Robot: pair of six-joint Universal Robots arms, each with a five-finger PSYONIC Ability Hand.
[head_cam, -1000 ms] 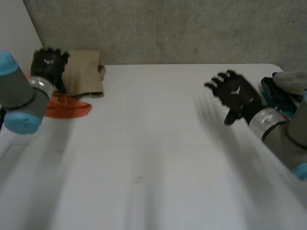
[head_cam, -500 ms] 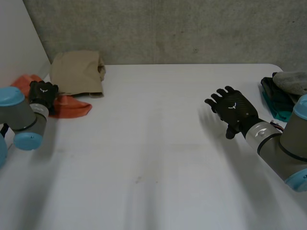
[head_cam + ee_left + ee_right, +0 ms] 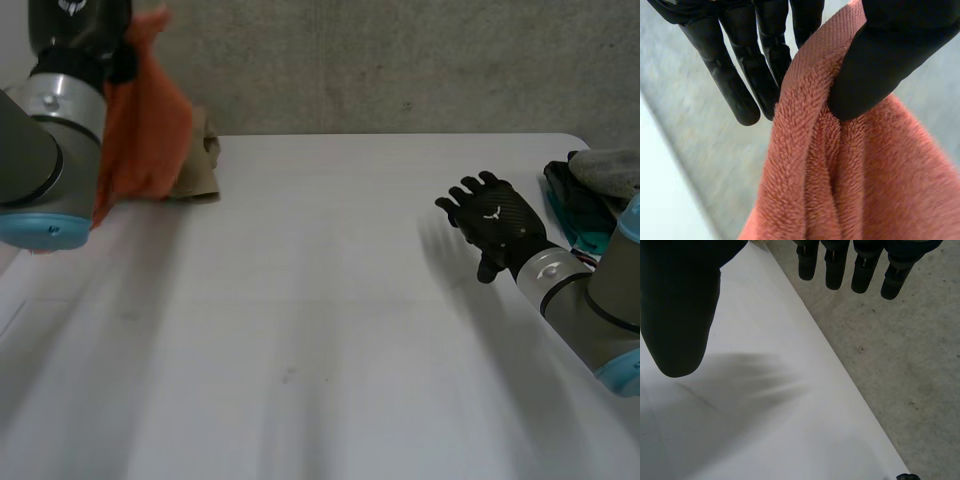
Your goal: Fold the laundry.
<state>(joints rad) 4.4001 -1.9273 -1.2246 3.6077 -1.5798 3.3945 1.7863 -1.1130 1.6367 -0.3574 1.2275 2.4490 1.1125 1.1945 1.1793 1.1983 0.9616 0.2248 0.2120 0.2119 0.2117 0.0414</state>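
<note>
Half a tan cloth (image 3: 204,160), perhaps folded, hides behind left hand's (image 3: 80,25) towel (image 3: 140,130).

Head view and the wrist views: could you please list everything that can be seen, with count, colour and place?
orange towel: one, orange, hanging above the table's far left corner, pinched by the left hand
beige cloth: one, beige, lying on the table's far left, behind the orange towel
grey cloth: one, grey, at the table's right edge
teal cloth: one, teal, next to the grey cloth
table: one, white
concrete surface: grey, beyond the table's far edge
left hand: one, black, raised at far left, thumb and fingers closed on the orange towel
right hand: one, black, open, over the table's right side, holding nothing
arms: two, grey with light-blue caps
</note>
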